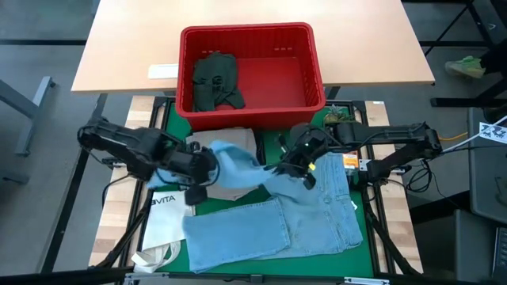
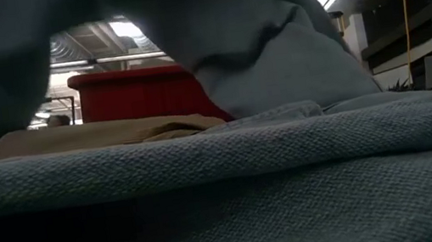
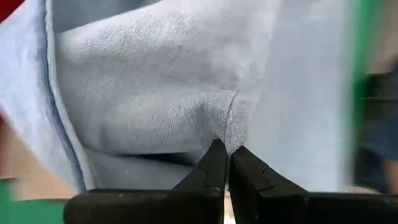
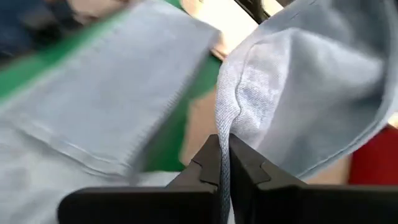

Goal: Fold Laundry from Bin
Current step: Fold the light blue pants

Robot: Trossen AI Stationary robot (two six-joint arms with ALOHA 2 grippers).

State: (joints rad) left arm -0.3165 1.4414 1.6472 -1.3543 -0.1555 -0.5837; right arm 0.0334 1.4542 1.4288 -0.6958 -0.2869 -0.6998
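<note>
While both arms reach inward, left pincer (image 1: 207,168) and right pincer (image 1: 287,166) pinch light blue jeans (image 1: 277,222).

The bin (image 1: 252,71) stands behind the jeans (image 1: 273,226), with a garment (image 1: 215,81) in its left half. Trousers (image 1: 226,142) lie between bin and jeans, and a tote bag (image 1: 162,218) lies left of the jeans.

"vita" on the white tote bag (image 1: 161,215) (partly covered by cloth).
</note>
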